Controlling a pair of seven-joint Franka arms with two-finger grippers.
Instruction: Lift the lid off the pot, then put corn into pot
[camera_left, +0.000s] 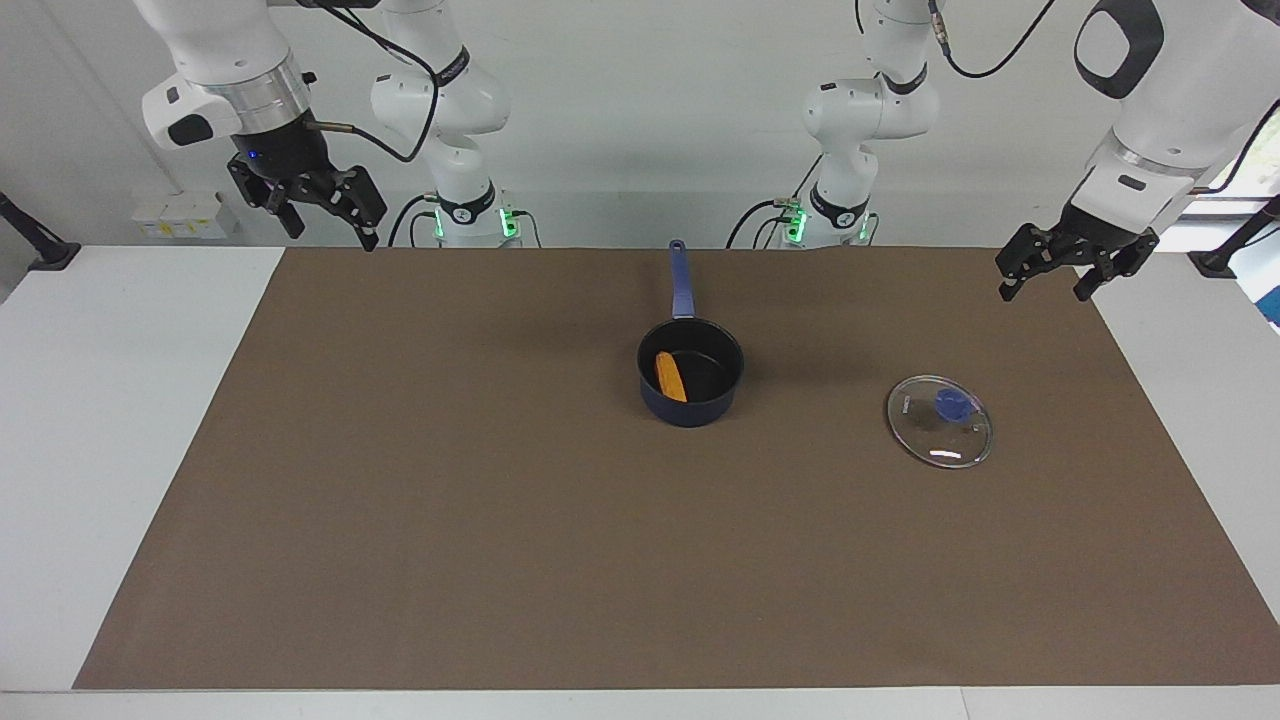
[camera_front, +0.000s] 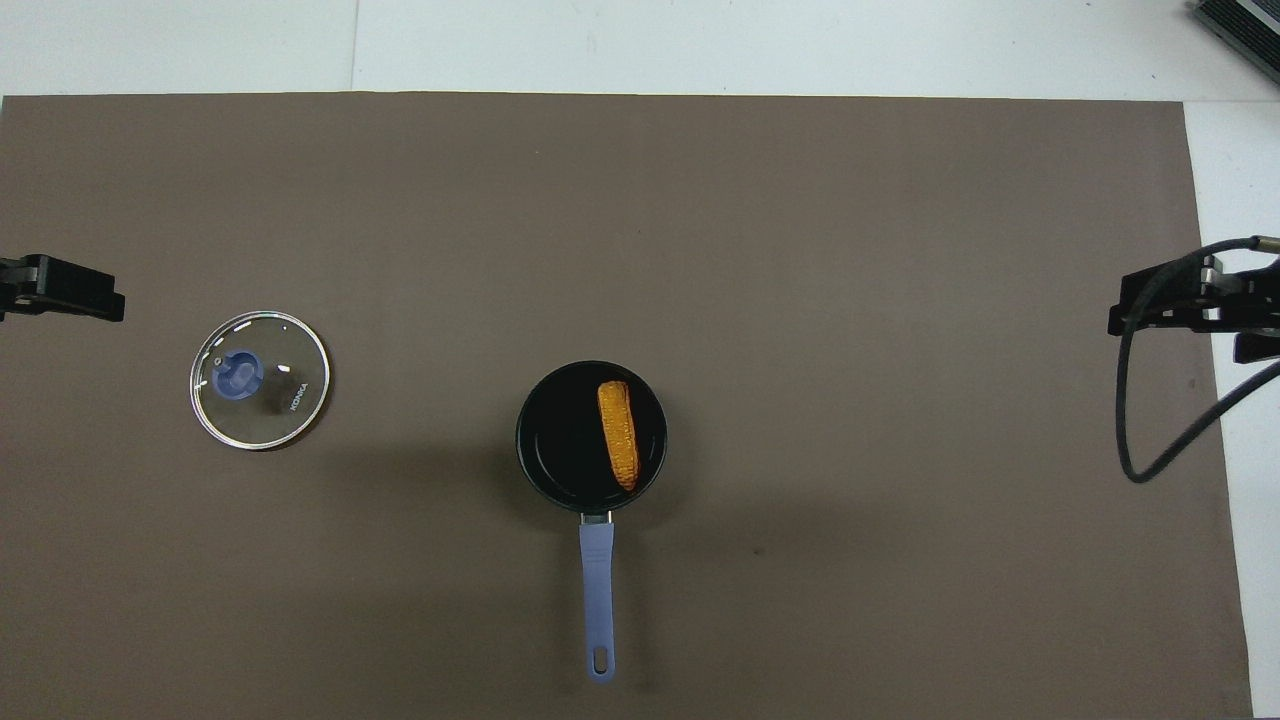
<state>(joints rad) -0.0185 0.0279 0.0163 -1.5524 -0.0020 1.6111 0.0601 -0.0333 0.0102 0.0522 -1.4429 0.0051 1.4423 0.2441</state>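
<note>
The navy pot stands uncovered at the middle of the brown mat, its long blue handle pointing toward the robots. The orange-yellow corn lies inside the pot, and it also shows in the overhead view against the pot's black inside. The glass lid with its blue knob lies flat on the mat toward the left arm's end, apart from the pot; it also shows in the overhead view. My left gripper hangs open and empty above the mat's edge. My right gripper hangs open and empty above the mat's other end.
The brown mat covers most of the white table. Both arm bases stand at the table's robot edge. A black cable loops off the right gripper. The left gripper shows at the edge of the overhead view.
</note>
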